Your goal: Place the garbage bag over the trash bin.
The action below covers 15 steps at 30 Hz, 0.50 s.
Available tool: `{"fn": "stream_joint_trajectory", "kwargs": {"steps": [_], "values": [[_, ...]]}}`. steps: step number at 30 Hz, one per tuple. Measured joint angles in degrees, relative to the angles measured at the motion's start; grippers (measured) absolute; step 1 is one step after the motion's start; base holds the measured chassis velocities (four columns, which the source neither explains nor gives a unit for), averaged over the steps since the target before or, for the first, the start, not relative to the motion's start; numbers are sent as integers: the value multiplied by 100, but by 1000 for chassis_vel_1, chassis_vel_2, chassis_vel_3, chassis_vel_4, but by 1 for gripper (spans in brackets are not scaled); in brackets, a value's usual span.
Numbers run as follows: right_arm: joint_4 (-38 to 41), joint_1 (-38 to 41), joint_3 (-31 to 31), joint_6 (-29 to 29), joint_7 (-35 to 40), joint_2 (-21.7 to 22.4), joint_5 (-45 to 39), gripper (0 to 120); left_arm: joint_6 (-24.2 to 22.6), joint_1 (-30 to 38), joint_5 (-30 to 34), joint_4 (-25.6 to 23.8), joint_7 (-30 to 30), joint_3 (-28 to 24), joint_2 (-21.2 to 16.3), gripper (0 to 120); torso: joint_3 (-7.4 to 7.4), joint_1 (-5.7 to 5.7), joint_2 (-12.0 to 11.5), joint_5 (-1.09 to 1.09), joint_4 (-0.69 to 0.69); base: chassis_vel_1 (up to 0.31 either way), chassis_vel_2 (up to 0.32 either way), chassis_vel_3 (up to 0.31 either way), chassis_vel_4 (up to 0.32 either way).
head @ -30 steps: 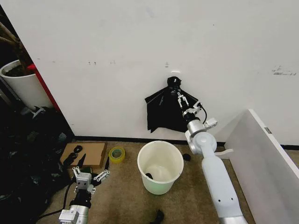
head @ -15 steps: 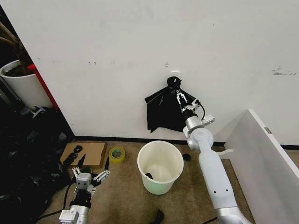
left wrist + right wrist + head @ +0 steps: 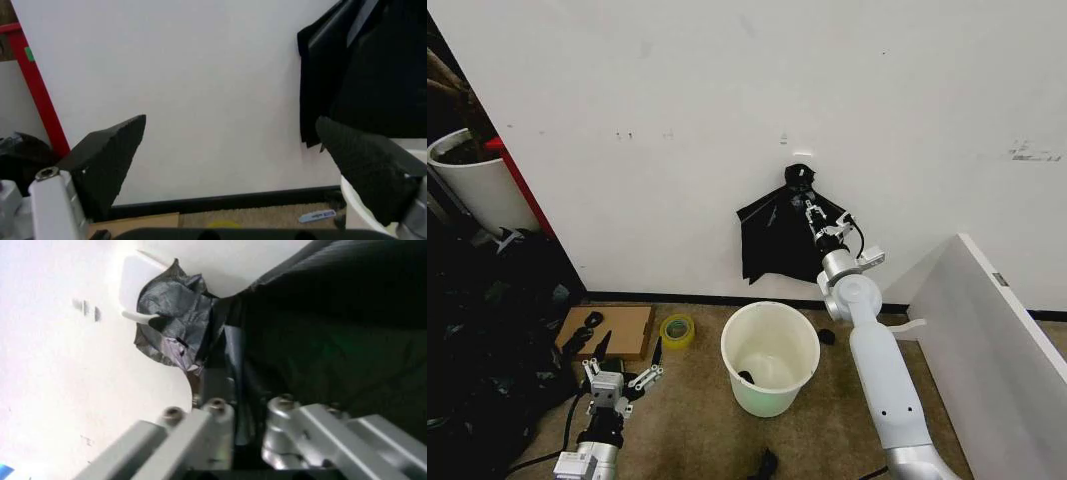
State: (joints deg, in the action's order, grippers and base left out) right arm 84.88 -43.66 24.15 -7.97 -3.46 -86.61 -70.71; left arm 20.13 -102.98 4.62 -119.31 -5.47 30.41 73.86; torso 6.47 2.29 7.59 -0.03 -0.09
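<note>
One arm, your right gripper (image 3: 812, 214), is up against the garbage bag (image 3: 775, 240) hanging on the wall above the trash bin (image 3: 770, 357), its fingers nearly closed around a fold; your left gripper (image 3: 617, 373) waits wide open, raised well above the floor.

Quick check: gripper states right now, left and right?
Left gripper: open, holding nothing, raised well above the floor.
Right gripper: raised at the hanging black bag; nearly closed on it.
</note>
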Motion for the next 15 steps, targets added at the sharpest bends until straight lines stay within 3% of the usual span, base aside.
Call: {"fn": "stream_joint_trajectory", "kwargs": {"steps": [10,15], "values": [[257,-305,-96,7,6,160,223,0,17,-18,-23,-6,-4,-34,15,100,0,0,0,0,0,0,0,0,0],[873,-1087,-263,13,84,235,568,0,18,15,-51,6,-4,-108,35,100,0,0,0,0,-1,0,0,0,0]]}}
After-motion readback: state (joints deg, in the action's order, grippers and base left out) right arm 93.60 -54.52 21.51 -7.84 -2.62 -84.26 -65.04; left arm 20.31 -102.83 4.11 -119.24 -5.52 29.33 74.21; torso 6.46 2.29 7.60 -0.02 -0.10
